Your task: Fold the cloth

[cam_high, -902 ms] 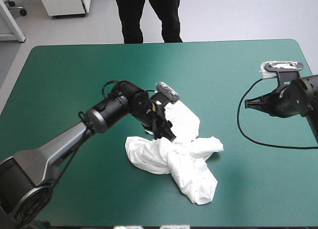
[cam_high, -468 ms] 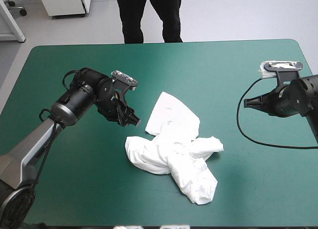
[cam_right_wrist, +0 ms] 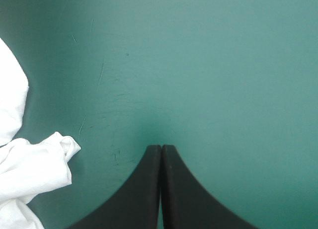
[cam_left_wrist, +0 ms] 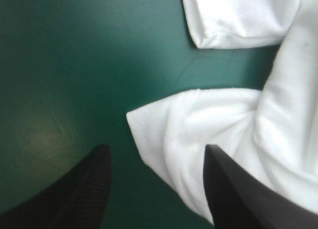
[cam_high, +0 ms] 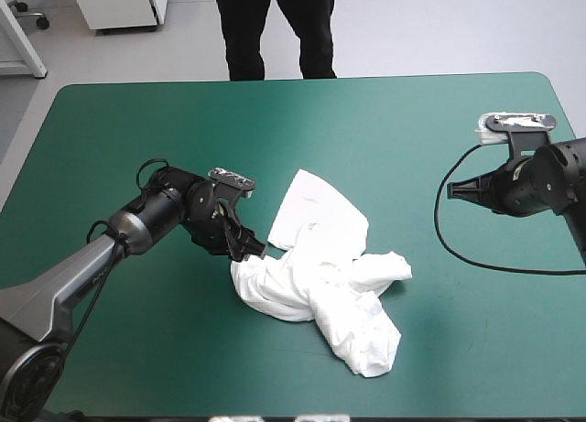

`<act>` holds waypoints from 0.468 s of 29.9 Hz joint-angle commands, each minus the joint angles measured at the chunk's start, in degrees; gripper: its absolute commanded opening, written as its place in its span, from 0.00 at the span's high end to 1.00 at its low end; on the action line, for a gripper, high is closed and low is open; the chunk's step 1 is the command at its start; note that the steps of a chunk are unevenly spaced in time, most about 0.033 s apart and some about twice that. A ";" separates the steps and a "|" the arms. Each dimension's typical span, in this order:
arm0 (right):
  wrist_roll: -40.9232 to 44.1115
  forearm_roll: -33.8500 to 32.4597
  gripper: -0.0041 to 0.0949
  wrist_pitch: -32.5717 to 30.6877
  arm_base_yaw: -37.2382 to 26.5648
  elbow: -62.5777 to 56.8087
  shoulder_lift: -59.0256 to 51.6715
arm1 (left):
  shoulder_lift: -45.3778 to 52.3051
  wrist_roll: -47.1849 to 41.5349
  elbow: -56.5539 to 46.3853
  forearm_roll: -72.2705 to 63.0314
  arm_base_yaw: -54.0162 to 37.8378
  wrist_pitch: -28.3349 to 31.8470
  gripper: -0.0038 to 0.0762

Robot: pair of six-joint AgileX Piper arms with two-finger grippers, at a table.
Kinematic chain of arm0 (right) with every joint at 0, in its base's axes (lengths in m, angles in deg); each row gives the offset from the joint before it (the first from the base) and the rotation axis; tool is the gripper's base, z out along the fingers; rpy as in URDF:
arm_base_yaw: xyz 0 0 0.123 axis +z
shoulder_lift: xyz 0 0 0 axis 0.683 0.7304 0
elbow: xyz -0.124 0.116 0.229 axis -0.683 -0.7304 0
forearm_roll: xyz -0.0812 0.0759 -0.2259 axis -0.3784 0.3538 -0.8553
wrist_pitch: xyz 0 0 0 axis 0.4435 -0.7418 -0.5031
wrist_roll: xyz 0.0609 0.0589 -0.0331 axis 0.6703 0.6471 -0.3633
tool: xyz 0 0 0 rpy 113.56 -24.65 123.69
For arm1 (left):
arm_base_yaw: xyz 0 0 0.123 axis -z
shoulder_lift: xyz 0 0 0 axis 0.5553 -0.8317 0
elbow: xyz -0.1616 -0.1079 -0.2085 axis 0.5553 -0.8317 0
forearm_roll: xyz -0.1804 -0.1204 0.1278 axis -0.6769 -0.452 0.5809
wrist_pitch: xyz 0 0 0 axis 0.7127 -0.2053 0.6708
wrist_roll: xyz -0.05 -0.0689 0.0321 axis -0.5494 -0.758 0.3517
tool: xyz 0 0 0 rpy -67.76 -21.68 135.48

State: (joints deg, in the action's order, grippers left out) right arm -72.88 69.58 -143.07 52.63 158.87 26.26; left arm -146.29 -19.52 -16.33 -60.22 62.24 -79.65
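Cloth first: the T-shirt [cam_high: 320,285] lies crumpled around the middle of the desk [cam_high: 439,349], and looks soft, light and likely to bunch if dragged. At one loose corner, a fair hold, the left pincer [cam_high: 253,251] stands wide. Farther off, the right pincer [cam_high: 455,189] is closed, empty and well apart.

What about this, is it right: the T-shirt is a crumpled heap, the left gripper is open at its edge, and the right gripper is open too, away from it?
Not quite. The right gripper is shut, as the right wrist view shows. The T-shirt is a crumpled heap and the left gripper is open at its edge.
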 commanded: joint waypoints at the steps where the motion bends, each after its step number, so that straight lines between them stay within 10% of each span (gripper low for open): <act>1: -0.10 -0.32 0.96 2.06 -0.40 1.38 -1.02 | -0.29 -0.52 1.14 -0.22 -0.07 2.28 0.45; 14: -0.22 -0.42 0.96 2.06 -0.40 1.38 -1.02 | -7.80 -0.28 1.14 -0.69 -0.07 3.57 0.45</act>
State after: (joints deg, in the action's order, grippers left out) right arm -72.88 69.58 -143.07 52.63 158.87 26.26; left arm -154.64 -19.62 -16.34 -60.05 62.24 -77.25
